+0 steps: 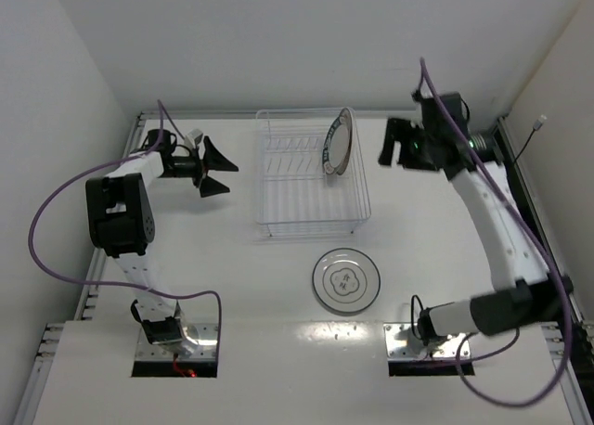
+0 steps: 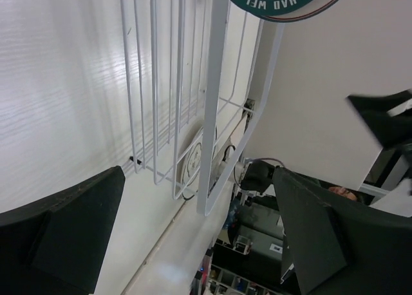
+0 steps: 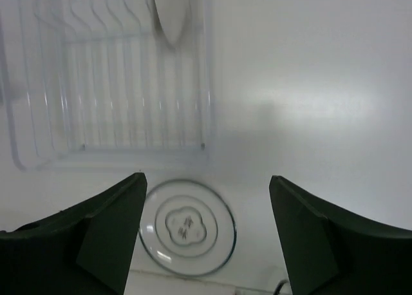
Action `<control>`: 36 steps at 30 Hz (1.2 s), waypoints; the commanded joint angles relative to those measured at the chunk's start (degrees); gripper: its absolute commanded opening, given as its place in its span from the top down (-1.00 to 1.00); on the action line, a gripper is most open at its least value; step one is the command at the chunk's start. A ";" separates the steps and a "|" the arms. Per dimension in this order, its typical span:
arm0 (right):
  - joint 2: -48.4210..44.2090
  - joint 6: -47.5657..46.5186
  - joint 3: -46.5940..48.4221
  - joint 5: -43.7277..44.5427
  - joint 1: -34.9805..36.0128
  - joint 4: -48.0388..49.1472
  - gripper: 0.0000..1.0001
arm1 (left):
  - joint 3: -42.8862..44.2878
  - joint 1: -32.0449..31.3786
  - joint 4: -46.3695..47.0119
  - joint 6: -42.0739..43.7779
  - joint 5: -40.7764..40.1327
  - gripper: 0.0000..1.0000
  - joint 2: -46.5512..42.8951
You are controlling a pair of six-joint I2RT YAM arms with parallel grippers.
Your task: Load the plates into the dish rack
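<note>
Two round plates, one dark teal-rimmed, stand on edge in the 1 o'clock corner of the pale wire dish rack (image 1: 306, 228). Your right gripper (image 1: 395, 147) hangs empty, jaws apart, at the rack's 3 o'clock; your left gripper (image 1: 221, 170), spread wide, sits at 9 o'clock. Next, likely, you take the white grey-ringed plate (image 1: 346, 280) flat on the surface (image 1: 232, 276) at 6 o'clock, working a finger under its rim. No fourth plate shows.
</note>
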 commanded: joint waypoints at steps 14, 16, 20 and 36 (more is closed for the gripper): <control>-12.02 0.72 -71.34 -40.55 -17.06 25.96 -0.32 | 3.13 1.97 -3.71 4.76 -4.81 -1.00 0.45; -8.07 0.71 -73.28 -42.13 -17.06 29.99 -0.26 | 1.82 1.97 -3.71 4.76 -4.81 -1.00 -0.16; -2.70 0.71 -73.82 -43.19 -16.00 33.61 -0.06 | -3.26 1.97 1.99 0.29 0.01 -1.00 -0.17; -9.95 -3.68 -53.79 -31.68 -11.27 11.06 1.00 | -7.51 2.50 7.98 -4.82 3.27 -0.61 0.36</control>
